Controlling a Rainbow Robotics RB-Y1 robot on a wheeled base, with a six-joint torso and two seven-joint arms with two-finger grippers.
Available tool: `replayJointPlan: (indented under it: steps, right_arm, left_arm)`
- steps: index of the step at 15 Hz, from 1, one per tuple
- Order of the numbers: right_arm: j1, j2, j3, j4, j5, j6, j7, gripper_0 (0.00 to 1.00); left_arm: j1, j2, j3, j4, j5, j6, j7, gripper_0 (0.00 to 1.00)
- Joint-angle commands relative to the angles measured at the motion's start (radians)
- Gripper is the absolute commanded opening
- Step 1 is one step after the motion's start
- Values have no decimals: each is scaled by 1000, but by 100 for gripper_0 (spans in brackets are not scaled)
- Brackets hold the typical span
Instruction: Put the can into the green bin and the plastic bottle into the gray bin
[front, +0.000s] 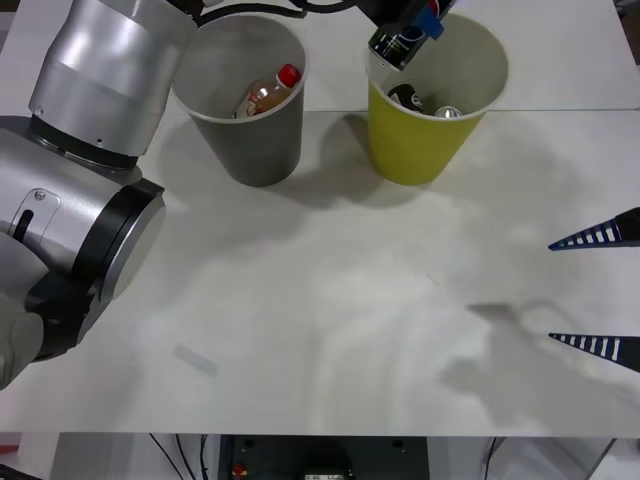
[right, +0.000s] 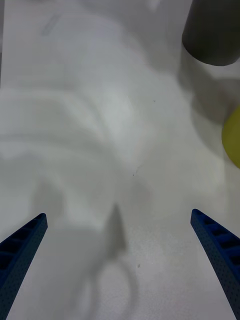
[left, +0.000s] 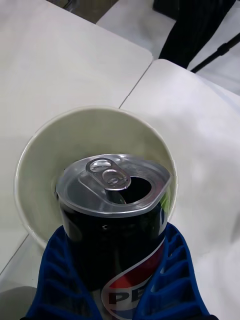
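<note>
Setting: a robot test lab, not a home.
Table (front: 330, 320): plain white, several joined edge to edge, seams visible.
Cables (front: 175, 448): hanging below the front table edge.
Stand (left: 200, 30): dark tripod-like legs beyond the far table.

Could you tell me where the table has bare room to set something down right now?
The widest free patch is the table in front of both bins, bordered by the open right gripper. The narrow strip between the gray bin and green bin is tight. It is crowded over the green bin, where the left gripper holds the can.
</note>
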Motion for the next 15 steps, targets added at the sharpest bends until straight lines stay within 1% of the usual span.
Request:
replayJointPlan:
  steps: [1,2,4,5,7,9,12,13,14,15]
  right_arm:
    - [0,0,0,0,0,0,0,100]
    - [0,0,0,0,0,0,0,100]
    - [0,0,0,0,0,0,0,100]
    - [0,0,0,0,0,0,0,100]
    - [0,0,0,0,0,0,0,100]
    - [0,0,0,0,0,0,0,100]
    - [0,0,0,0,0,0,0,100]
    - [0,0,0,0,0,0,0,100]
    - [0,0,0,0,0,0,0,100]
    - [0,0,0,0,0,0,0,100]
  left_arm:
    - [-8,-3,-61,38,-2,121,5,2]
    - [-8,-3,-89,42,-3,164,6,2]
    - [-8,-3,-126,49,-5,216,9,2]
    - [-8,-3,-149,63,-7,268,49,2]
    - [-9,-3,-182,94,-3,345,58,2]
    - [-16,-20,-186,146,4,411,51,2]
    - [-28,-45,-186,196,1,447,37,2]
    - [-26,-51,-186,198,-2,446,37,6]
    - [-28,-51,-186,198,-2,446,37,12]
    - [-26,-51,-186,198,-2,443,37,42]
